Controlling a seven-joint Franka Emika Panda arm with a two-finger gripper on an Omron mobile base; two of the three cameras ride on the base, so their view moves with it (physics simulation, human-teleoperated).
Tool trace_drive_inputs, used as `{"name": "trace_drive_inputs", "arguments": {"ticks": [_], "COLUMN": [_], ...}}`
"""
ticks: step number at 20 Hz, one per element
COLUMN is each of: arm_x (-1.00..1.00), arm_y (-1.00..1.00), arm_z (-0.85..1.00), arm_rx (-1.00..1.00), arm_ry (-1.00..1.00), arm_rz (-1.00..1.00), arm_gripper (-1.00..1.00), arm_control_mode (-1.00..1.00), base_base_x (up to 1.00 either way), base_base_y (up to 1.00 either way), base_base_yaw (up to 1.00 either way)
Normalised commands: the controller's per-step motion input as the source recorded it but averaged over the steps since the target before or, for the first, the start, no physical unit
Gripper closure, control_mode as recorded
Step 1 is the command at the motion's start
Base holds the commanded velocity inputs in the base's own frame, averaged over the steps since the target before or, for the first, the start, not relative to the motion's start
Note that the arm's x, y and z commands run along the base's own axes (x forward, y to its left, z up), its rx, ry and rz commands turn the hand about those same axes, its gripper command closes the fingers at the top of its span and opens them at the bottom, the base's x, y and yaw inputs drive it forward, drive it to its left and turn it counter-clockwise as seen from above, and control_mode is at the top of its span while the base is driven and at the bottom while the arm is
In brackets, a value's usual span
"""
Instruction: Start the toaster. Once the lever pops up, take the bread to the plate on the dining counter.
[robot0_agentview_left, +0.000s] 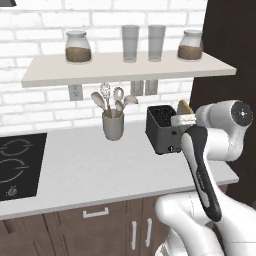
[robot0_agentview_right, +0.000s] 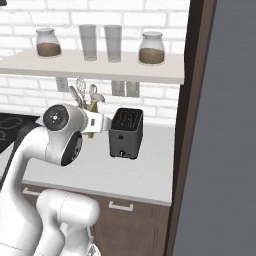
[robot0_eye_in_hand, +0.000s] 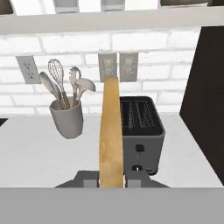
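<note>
Black cooktop (robot0_agentview_left: 17, 165) at the far left of the white table (robot0_agentview_left: 100, 170). Next right, a grey utensil cup (robot0_agentview_left: 113, 125) with spoons and a whisk stands near the brick wall; same cup in the hand view (robot0_eye_in_hand: 67, 117), well left of the toaster. Shelf (robot0_agentview_left: 125, 67) above carries a jar (robot0_agentview_left: 78, 47) with brown fill, two clear glasses (robot0_agentview_left: 130, 43), then a second jar (robot0_agentview_left: 190, 45). Wall outlets (robot0_eye_in_hand: 118, 67) sit under the shelf, behind the toaster.

Toaster (robot0_agentview_left: 161, 129) stands on the table toward its right end, black, two slots in the top, small knobs on the front; also seen in the right base view (robot0_agentview_right: 126, 133) and hand view (robot0_eye_in_hand: 142, 131). Slots look empty.

Bread (robot0_eye_in_hand: 110, 131) is edge-on in the hand view, upright tan slab running up from the bottom, clear of the toaster and in front of its left part. In the left base view the bread (robot0_agentview_left: 184, 107) pokes up just right of the toaster, above the table.

Claw (robot0_eye_in_hand: 111, 181) is closed on the bread, one finger each side of the slice's lower end. In the left base view the claw (robot0_agentview_left: 183, 119) sits just beside the toaster's right top edge. Dark tall panel (robot0_agentview_left: 225, 55) at the far right.
</note>
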Motion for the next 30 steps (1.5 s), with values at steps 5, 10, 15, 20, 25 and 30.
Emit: {"name": "trace_drive_inputs", "arguments": {"ticks": [5,10,15,20,25,30], "arm_x": [-0.85,-0.32,-0.04,-0.06,0.00,0.00], "arm_y": [0.18,0.30,0.03,0.00,0.00,0.00], "arm_z": [0.32,0.03,0.01,0.00,0.00,0.00], "arm_rx": [0.00,0.00,0.02,0.00,0.00,0.00], "arm_ry": [0.11,0.25,0.17,0.00,0.00,0.00], "arm_rz": [-0.02,-0.02,0.00,0.00,0.00,0.00], "arm_gripper": [1.00,1.00,1.00,1.00,1.00,1.00], "arm_control_mode": [-1.00,-1.00,-1.00,-1.00,-1.00,-1.00], "base_base_x": [0.00,0.00,0.00,0.00,0.00,0.00], "base_base_y": [0.00,0.00,0.00,0.00,0.00,0.00], "base_base_yaw": [0.00,0.00,0.00,0.00,0.00,0.00]}}
